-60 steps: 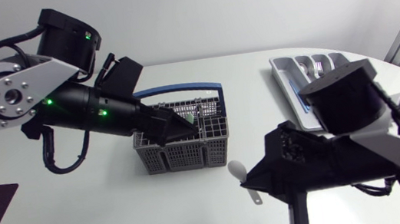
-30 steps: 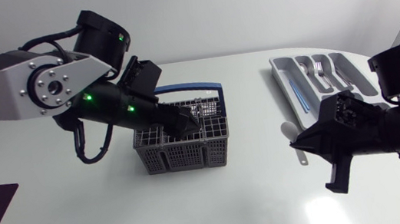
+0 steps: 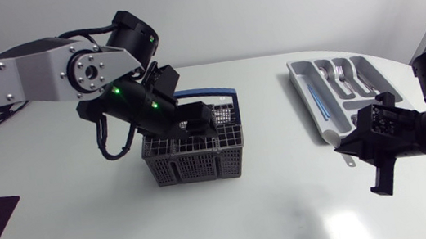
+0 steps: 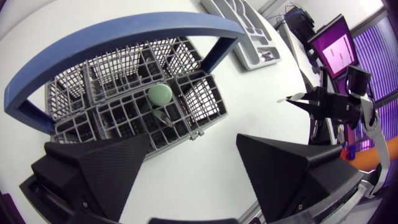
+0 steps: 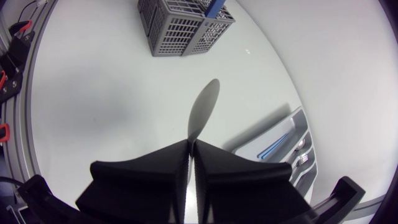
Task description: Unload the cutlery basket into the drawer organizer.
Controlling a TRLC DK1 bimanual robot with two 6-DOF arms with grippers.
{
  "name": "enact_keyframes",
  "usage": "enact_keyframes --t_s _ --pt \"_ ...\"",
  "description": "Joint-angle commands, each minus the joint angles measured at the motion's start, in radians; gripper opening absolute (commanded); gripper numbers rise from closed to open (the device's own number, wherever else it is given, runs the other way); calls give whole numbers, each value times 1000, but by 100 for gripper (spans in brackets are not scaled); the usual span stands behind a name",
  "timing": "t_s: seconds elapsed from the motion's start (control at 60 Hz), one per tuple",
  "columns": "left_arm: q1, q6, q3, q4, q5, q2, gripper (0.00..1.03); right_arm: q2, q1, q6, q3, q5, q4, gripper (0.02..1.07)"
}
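On the white table [image 3: 87, 227] the grey cutlery basket [image 3: 191, 170] with its blue handle [image 3: 206, 96] stands directly under my left tool [image 3: 202, 122], which hangs over its top near that handle. The drawer organizer [image 3: 304, 95] lies well apart at the table's far right, and my right tool [image 3: 350, 149] sits just beside its near end. From above, my left arm [image 3: 34, 73] hides part of the basket's compartments, and the spoon in my right tool is hard to pick out against the organizer. My left tool is spread wide and grasps nothing, its fingers [image 4: 93, 171] framing the basket's cells. My right tool is clenched on a spoon [image 5: 204, 107], jutting ahead of the closed fingers. In one basket cell ahead of my left tool sits a pale green rounded piece [image 4: 160, 94].
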Motion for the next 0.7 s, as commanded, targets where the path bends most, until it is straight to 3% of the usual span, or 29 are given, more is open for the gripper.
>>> enact_keyframes --t_s 0.0,0.35,0.417,0.683 --pt "9 -77 40 -15 -20 28 98 51 -44 -98 45 6 -7 7" --pt "2 -195 24 39 -32 21 98 249 -217 -307 177 12 1 7" --pt "-3 -222 20 40 -77 25 98 267 -239 -345 196 12 14 7" --pt "-15 -370 -3 54 -115 21 98 348 -312 -480 249 13 132 7"
